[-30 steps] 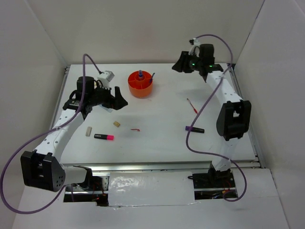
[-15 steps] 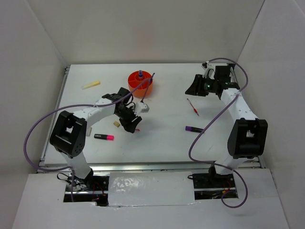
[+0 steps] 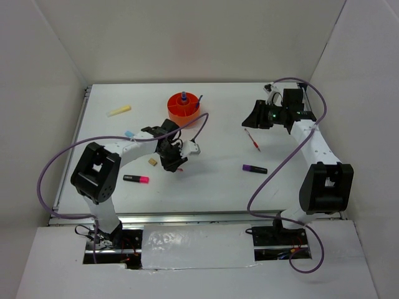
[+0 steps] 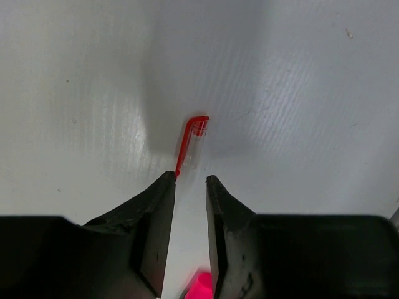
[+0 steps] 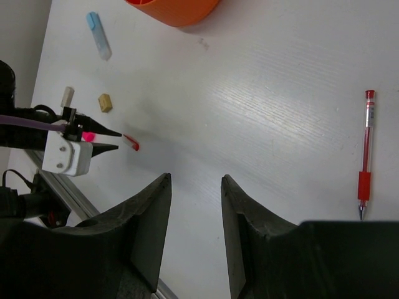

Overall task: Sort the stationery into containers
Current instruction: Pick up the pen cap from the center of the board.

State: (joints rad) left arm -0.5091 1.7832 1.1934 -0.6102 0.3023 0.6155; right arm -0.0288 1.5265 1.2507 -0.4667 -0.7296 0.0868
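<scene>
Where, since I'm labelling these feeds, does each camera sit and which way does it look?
Top external: above and behind the bases, looking down on the table; both arms show.
Left wrist: on the left arm, looking down at a red piece; the left gripper shows open at the bottom.
Right wrist: on the right arm, looking across the table past the open right gripper at a red pen and the pot.
Shared: both wrist views show the red piece.

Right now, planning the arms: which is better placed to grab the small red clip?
Left. The left gripper, open, is right at the red clip; the right gripper hovers away by the red pen.
</scene>
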